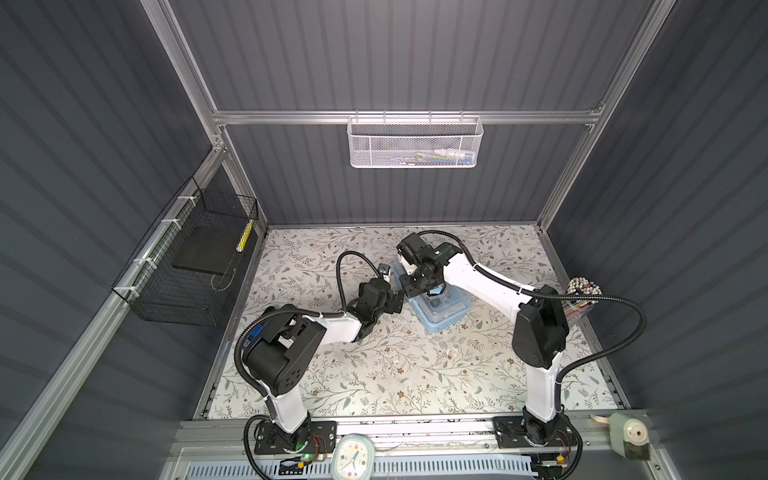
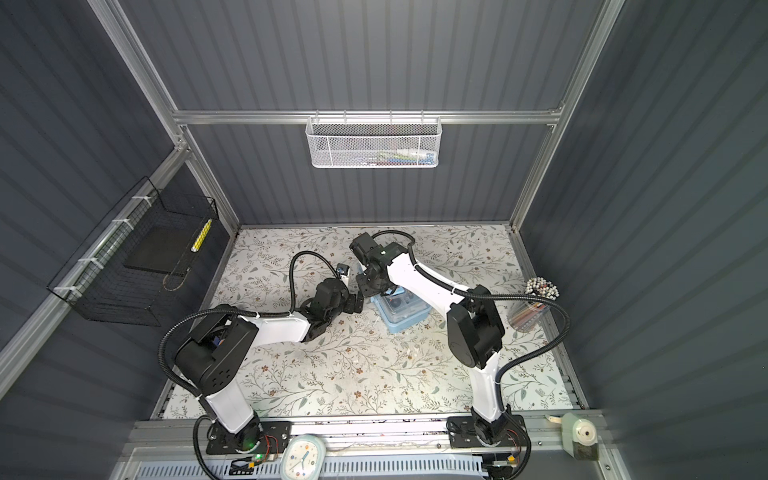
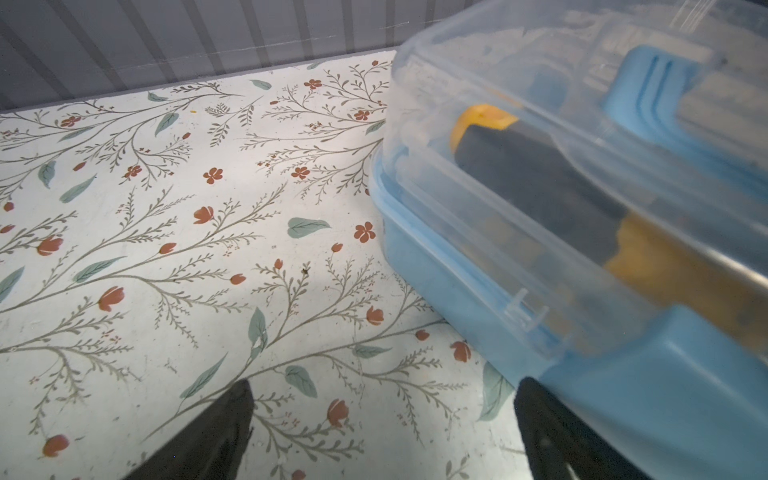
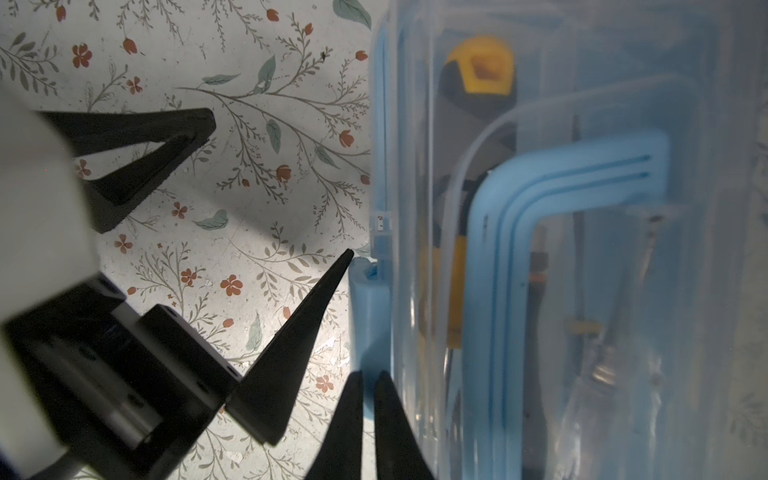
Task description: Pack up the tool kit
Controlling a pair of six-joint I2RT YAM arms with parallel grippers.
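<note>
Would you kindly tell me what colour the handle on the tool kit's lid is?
Light blue; the handle shows best in the right wrist view.

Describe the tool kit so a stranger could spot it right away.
On the floral tabletop, look just behind centre, under the wrist of the right arm. The tool kit lies there: a small light-blue box with a clear lid, blue handle and yellow-and-black tools inside. Unlike the white mesh basket and black wire basket, it rests on the table, not on a wall.
</note>
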